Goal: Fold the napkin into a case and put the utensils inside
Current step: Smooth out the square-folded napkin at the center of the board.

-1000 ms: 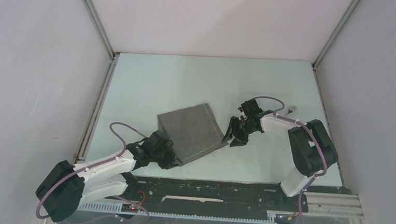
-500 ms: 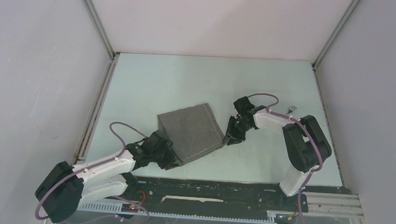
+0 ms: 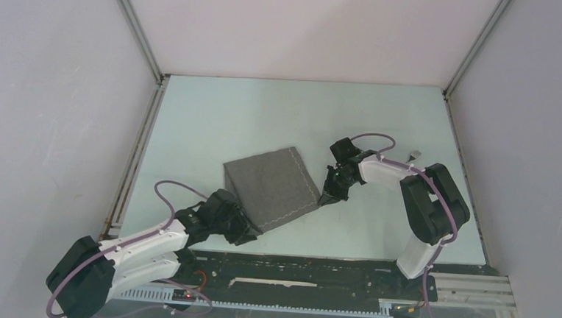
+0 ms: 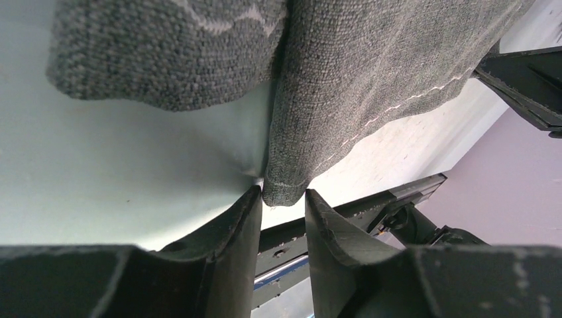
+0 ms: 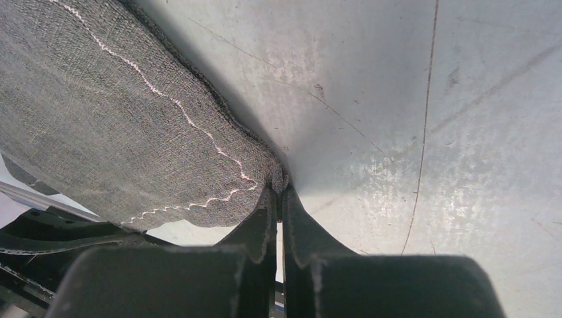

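Observation:
The grey napkin lies folded and skewed in the middle of the pale table. My right gripper is at its right corner; the right wrist view shows that gripper shut on the napkin at the very tip of the stitched corner. My left gripper is at the near left corner. In the left wrist view it stands open, the napkin corner hanging at the fingertips, not squeezed. No utensils can be made out; a small pale piece shows behind the right arm, too small to identify.
A black rail runs along the table's near edge, just below the left gripper. Grey enclosure walls with metal frame strips bound the table on the left, back and right.
The right gripper shut on the napkin's right corner. The left gripper's jaws parted and its arm drew back slightly toward the near edge.

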